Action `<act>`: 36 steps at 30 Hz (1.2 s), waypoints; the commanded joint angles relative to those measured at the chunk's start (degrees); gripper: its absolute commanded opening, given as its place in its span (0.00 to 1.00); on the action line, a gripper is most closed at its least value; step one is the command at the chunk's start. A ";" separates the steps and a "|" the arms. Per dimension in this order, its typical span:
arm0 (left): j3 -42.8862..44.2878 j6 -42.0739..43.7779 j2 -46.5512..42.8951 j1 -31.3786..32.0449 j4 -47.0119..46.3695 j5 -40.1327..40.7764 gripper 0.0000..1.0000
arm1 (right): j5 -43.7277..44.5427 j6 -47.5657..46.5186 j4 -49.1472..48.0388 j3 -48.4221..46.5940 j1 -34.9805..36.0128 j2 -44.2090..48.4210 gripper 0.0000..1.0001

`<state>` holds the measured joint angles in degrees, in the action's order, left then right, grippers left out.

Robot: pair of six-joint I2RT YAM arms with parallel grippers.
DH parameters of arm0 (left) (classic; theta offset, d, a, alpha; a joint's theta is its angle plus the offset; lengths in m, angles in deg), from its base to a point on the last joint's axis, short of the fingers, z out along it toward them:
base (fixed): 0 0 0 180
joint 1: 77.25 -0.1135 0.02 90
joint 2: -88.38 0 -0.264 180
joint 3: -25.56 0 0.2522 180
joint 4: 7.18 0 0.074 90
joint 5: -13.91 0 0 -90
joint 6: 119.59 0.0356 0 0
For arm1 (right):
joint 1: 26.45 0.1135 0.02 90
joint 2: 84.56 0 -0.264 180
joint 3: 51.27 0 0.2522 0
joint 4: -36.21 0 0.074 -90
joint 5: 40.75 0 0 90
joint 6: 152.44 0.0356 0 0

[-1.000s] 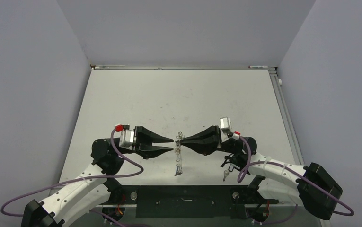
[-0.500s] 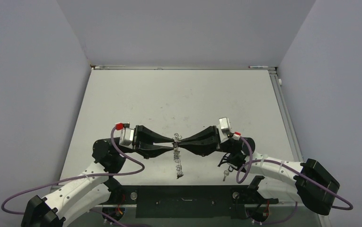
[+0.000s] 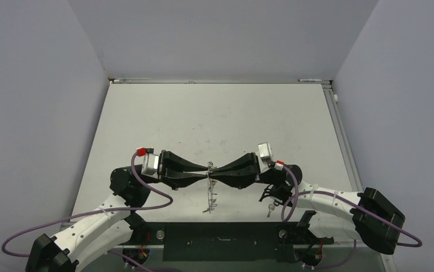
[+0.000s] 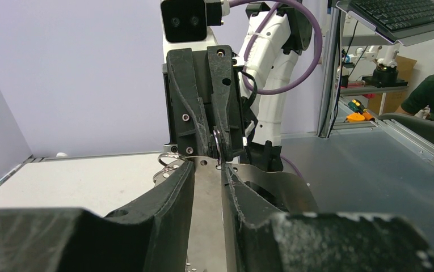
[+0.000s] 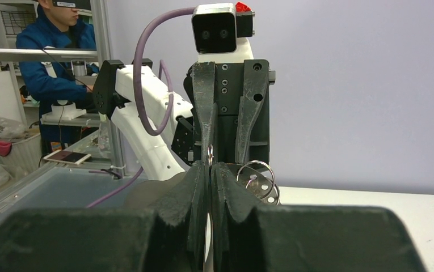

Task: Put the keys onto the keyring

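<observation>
My right gripper is shut on the thin silver keyring, which shows edge-on at its fingertips. My left gripper faces it tip to tip. The left jaws stand a narrow gap apart around a flat silver piece with holes; whether they press it does not show. The flat piece, with small rings on it, reaches from the meeting point towards the near edge. Small silver rings dangle beside the right fingers. One loose key lies on the table by the right arm.
The white table has grey walls on three sides. A black mounting plate runs along the near edge between the arm bases. Purple cables loop beside both arms.
The right gripper has moved left until its tips meet the left gripper's, and the left jaws have narrowed. The flat silver piece has shifted slightly toward the near edge.
</observation>
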<state>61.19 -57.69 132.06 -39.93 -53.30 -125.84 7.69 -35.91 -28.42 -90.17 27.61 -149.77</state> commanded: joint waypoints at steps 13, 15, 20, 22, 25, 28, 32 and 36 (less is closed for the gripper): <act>0.18 1.87 -1.14 -0.14 1.96 3.17 0.24 | 5.34 -9.53 6.08 -2.90 3.07 2.35 0.05; 0.41 2.62 -1.31 -0.14 3.42 3.37 0.20 | 5.64 -10.30 6.88 -3.03 3.38 2.36 0.05; 0.54 3.46 -1.63 -0.14 4.61 3.79 0.11 | 5.89 -11.77 8.65 -3.02 3.91 2.36 0.05; 0.54 3.49 -1.71 -0.14 4.76 3.80 0.10 | 6.13 -12.27 9.16 -3.00 4.02 2.52 0.05; 0.50 3.34 -1.97 -0.21 4.93 3.92 0.15 | 6.73 -13.76 11.39 -2.88 4.05 3.48 0.05; 0.28 3.23 -2.59 -0.23 5.15 4.76 0.21 | 7.38 -14.92 12.94 -2.68 4.05 4.56 0.05; 0.19 3.18 -2.89 -0.23 5.38 4.83 0.22 | 7.86 -15.38 13.58 -2.37 4.05 5.39 0.05; 0.12 2.67 -2.78 -0.23 4.70 4.54 0.19 | 7.99 -15.66 13.86 -2.41 4.07 5.55 0.05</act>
<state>61.17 -54.76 129.41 -40.25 -47.18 -122.35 15.80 -49.92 -15.83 -90.85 30.73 -144.74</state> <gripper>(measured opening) 0.204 0.060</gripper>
